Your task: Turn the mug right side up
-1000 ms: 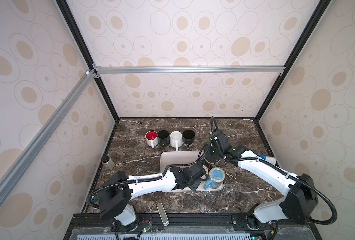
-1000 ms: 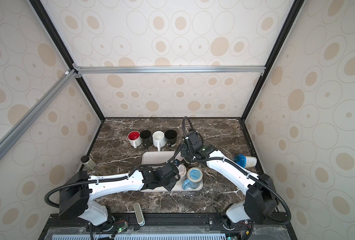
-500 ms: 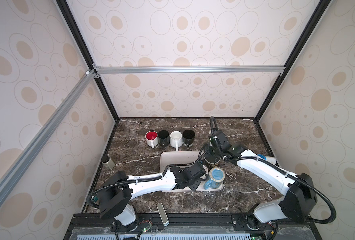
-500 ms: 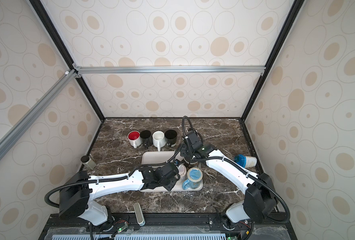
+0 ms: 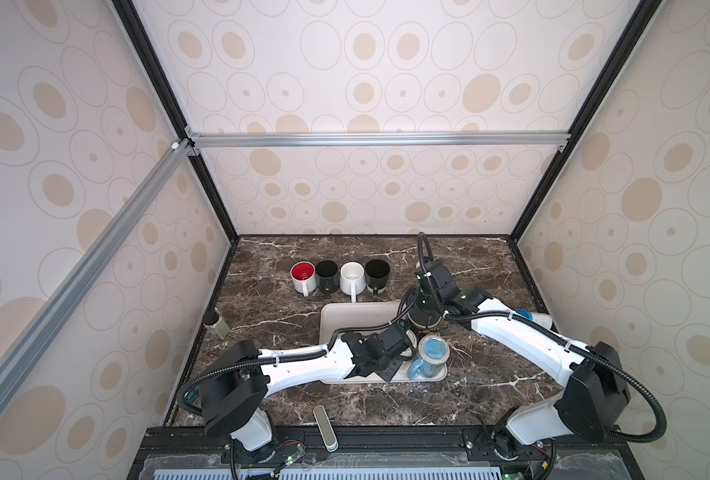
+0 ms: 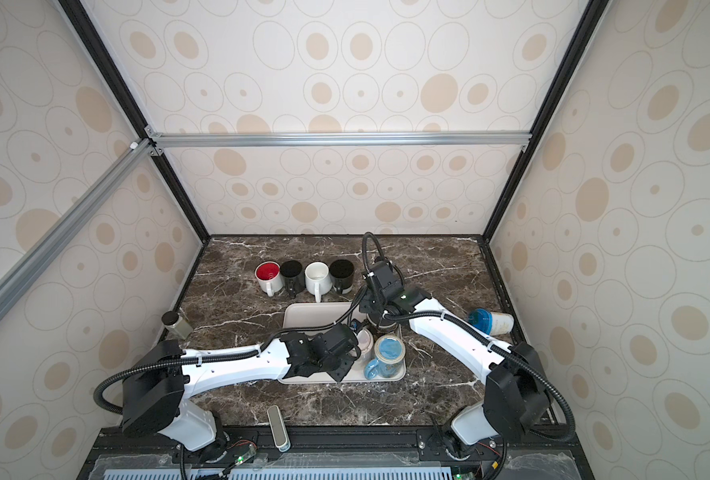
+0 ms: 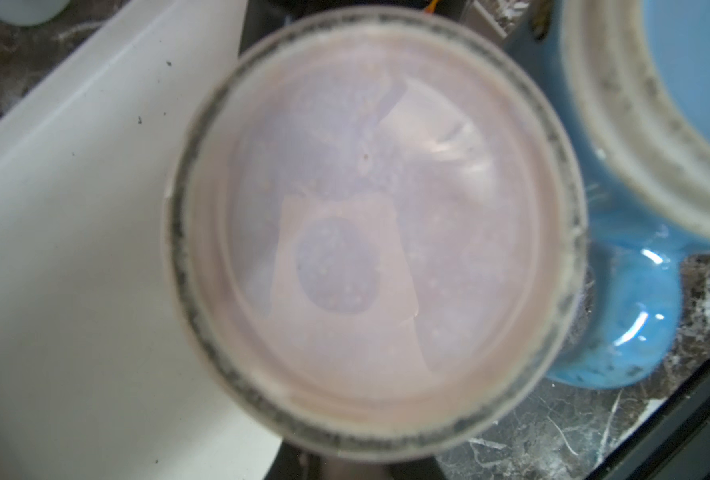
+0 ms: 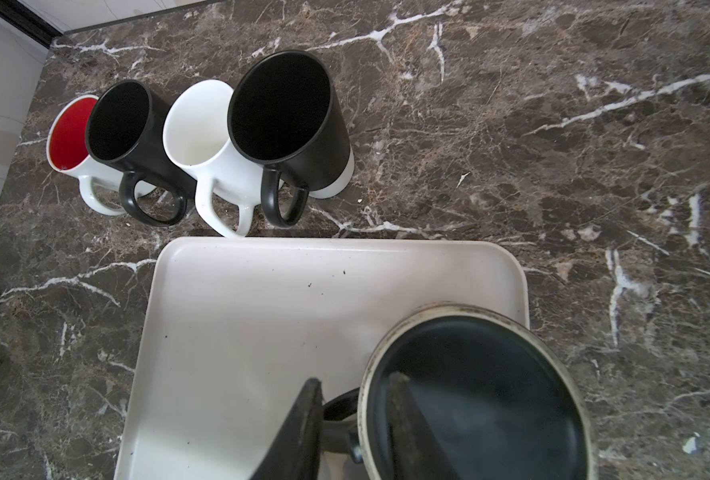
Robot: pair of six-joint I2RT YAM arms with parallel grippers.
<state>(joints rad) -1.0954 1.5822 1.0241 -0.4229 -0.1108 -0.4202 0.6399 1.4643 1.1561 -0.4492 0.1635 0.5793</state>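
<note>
On the desk (image 6: 428,266), a tray (image 6: 303,318) holds a bottom-up blue mug (image 6: 389,351) beside a dark mug (image 6: 386,331); four upright mugs (image 6: 317,276) stand behind.

No text, label or number can be read anywhere.

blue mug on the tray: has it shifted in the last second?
No. The blue mug stands at the same spot by the near right corner of the tray in both top views, as it did a second ago.

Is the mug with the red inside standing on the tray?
No, the red-lined mug stands on the marble table, outside the tray.
</note>
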